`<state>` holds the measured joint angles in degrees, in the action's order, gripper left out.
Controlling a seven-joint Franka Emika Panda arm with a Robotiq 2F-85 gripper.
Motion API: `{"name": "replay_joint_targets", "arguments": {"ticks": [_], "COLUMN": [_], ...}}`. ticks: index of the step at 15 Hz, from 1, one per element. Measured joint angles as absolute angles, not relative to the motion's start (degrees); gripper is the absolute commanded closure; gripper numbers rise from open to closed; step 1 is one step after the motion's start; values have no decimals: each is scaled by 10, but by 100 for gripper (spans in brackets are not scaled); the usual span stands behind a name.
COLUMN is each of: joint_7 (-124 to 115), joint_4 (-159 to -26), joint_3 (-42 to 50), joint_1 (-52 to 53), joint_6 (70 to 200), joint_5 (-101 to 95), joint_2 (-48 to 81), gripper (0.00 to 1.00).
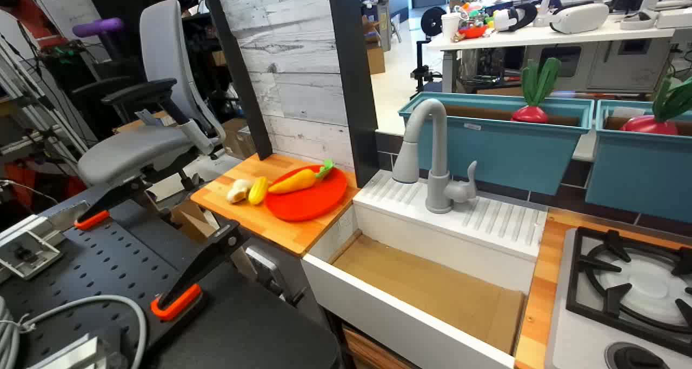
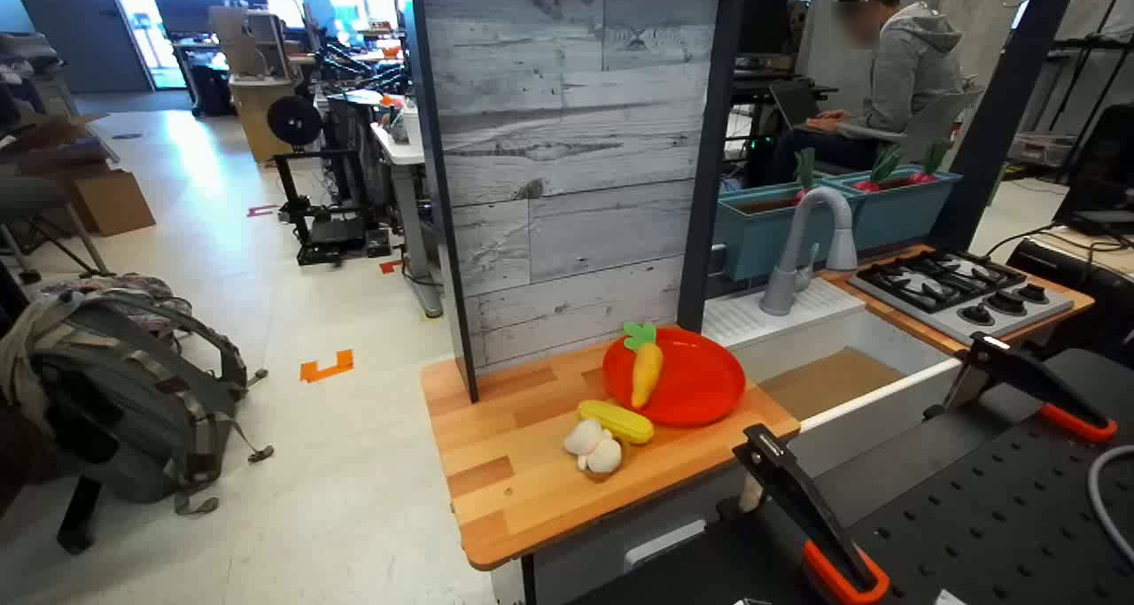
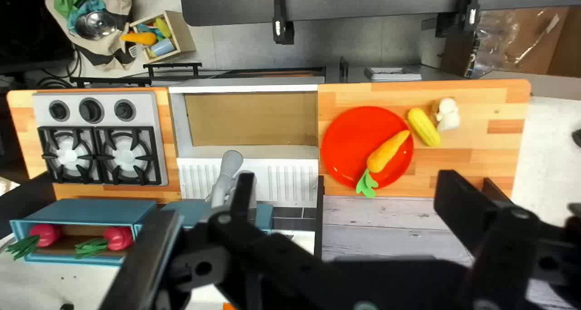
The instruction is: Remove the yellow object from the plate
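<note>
The yellow object is an orange-yellow toy carrot with green leaves. It lies on the round red plate in both exterior views and the wrist view: carrot [image 1: 294,182], carrot [image 2: 648,375], carrot [image 3: 388,151]; plate [image 1: 319,204], plate [image 2: 700,388], plate [image 3: 349,137]. In the wrist view its tip reaches the rim and its leaves hang over the opposite rim. My gripper [image 3: 345,183] shows only in the wrist view. Its fingers are wide apart with nothing between them, and it looks down on the plate from well above.
A paler yellow piece [image 3: 424,127] and a whitish piece [image 3: 448,114] lie beside the plate on the wooden counter [image 2: 496,499]. A plank wall [image 2: 567,144] stands behind. The sink [image 1: 421,288], grey faucet [image 1: 438,158] and stove [image 3: 97,137] adjoin the counter.
</note>
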<state>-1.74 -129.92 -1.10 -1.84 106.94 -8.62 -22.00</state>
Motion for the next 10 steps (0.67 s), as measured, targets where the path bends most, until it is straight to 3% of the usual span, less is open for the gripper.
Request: {"name": "replay_joint_targets", "arguments": {"ticks": [10], "joint_7": [-56], "joint_4": [-1314], "joint_3": [-12], "joint_1": [-18], "joint_6": [1100], "joint_5": [-82], "joint_2": [-214], "gripper": [0]}}
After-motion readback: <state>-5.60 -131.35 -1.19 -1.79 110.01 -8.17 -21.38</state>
